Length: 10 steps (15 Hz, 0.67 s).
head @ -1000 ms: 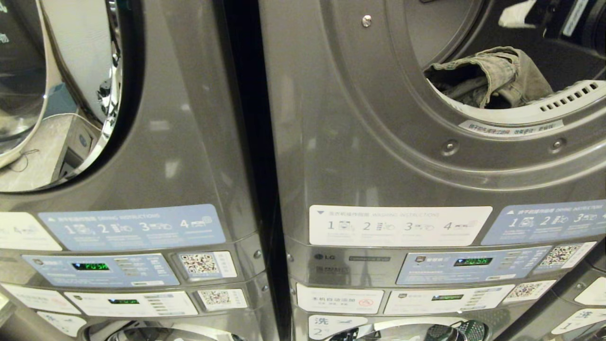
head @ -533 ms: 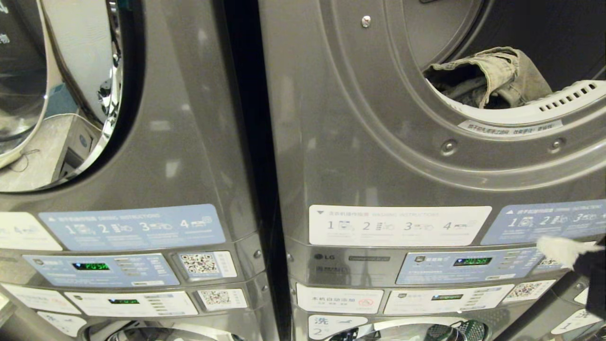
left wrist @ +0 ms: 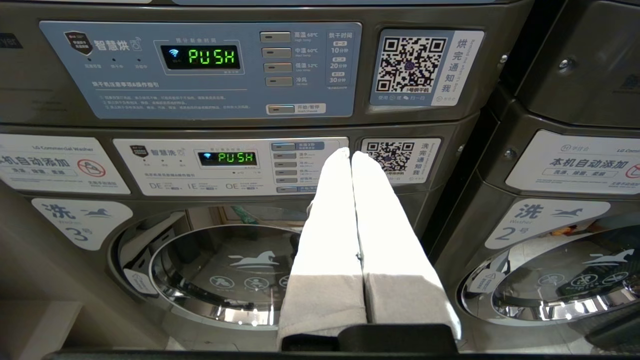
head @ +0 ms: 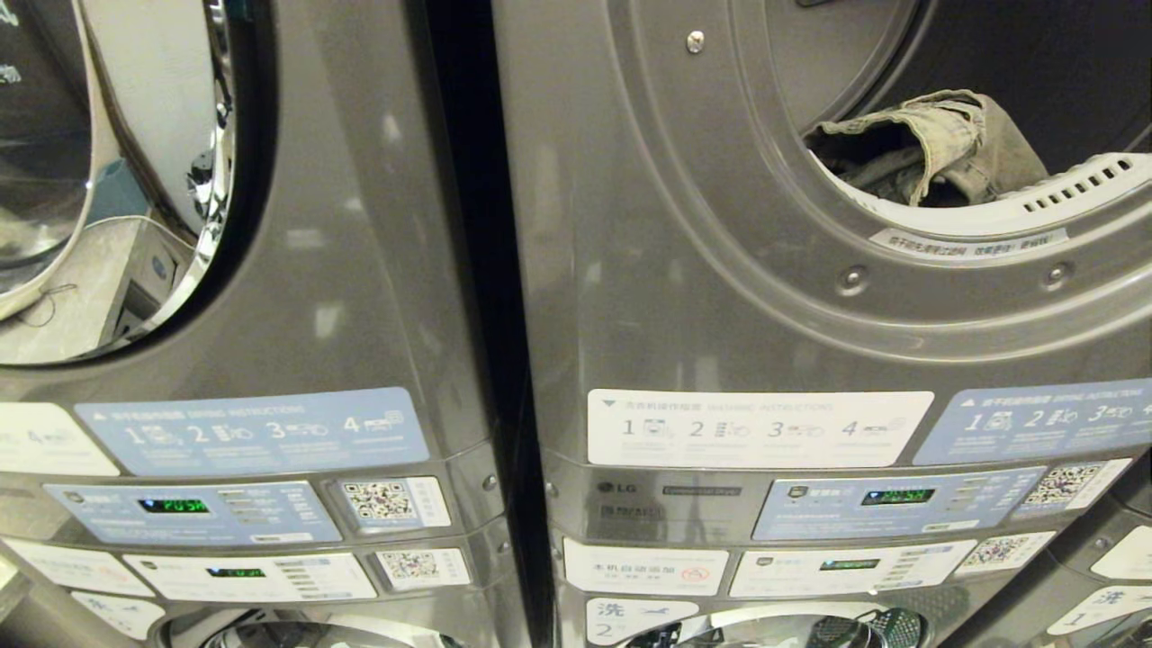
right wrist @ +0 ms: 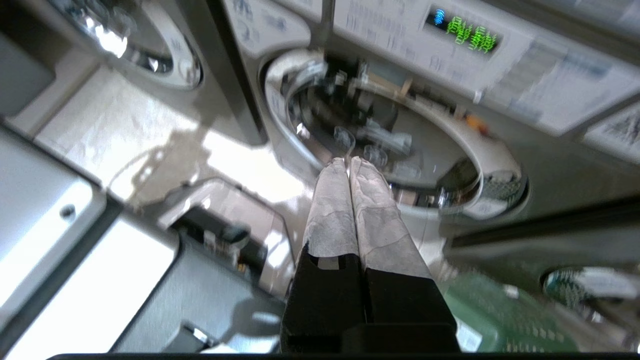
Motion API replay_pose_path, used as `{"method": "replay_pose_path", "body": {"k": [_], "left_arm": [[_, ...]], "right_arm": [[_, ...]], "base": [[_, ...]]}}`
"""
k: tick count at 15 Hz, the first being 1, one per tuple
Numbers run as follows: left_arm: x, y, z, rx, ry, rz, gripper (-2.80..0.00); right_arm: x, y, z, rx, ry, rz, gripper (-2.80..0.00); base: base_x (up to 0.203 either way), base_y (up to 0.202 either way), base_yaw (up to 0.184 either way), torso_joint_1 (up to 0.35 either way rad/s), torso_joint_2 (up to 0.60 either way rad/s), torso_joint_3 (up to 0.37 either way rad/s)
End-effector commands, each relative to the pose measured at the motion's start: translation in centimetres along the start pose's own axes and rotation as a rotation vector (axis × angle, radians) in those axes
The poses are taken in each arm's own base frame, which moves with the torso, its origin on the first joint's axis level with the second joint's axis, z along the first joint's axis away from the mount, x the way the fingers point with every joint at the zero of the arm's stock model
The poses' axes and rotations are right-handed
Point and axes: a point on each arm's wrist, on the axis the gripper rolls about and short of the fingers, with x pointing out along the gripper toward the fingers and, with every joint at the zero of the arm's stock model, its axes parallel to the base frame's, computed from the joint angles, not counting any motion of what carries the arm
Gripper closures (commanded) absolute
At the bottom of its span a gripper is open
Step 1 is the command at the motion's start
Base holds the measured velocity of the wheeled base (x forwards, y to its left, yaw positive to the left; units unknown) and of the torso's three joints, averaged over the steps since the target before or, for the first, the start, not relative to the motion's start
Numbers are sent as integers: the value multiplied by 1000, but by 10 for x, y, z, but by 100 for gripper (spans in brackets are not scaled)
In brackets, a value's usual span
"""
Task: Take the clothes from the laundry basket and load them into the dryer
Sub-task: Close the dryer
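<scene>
Right gripper (right wrist: 349, 165): fingers pressed together, holding nothing, pointing down near the washer door (right wrist: 390, 145) | left gripper (left wrist: 350, 156): fingers together, empty, in front of a washer panel (left wrist: 230, 165) | clothes (head: 936, 144): lying in the open dryer (head: 720, 225) drum | laundry basket (right wrist: 500, 315): green, low beside the right gripper

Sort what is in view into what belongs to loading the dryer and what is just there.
Job:
- dryer drum opening
- olive garment lying in it
- green laundry basket
- right gripper, shut, empty

Just there:
- neighbouring machine
- lower washer door
- control panels
- left gripper, shut, parked
</scene>
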Motion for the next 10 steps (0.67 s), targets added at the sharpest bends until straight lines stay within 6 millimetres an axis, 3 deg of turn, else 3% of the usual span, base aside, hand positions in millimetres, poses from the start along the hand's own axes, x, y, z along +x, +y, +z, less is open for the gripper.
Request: {"method": "replay_pose_path", "body": {"k": [1,5,10], "left_arm": [[0,0,0,0,2,0,0],[0,0,0,0,2,1,0],[0,0,0,0,2,0,0]], "right_arm": [[-6,0,-6,27,29,-47,0],[-6,-3,-6,162,83,-301,0],[-23,7,-16,179,-181,-450,0]], "base": [[0,0,0,0,0,0],[0,0,0,0,0,0],[0,0,0,0,0,0]]}}
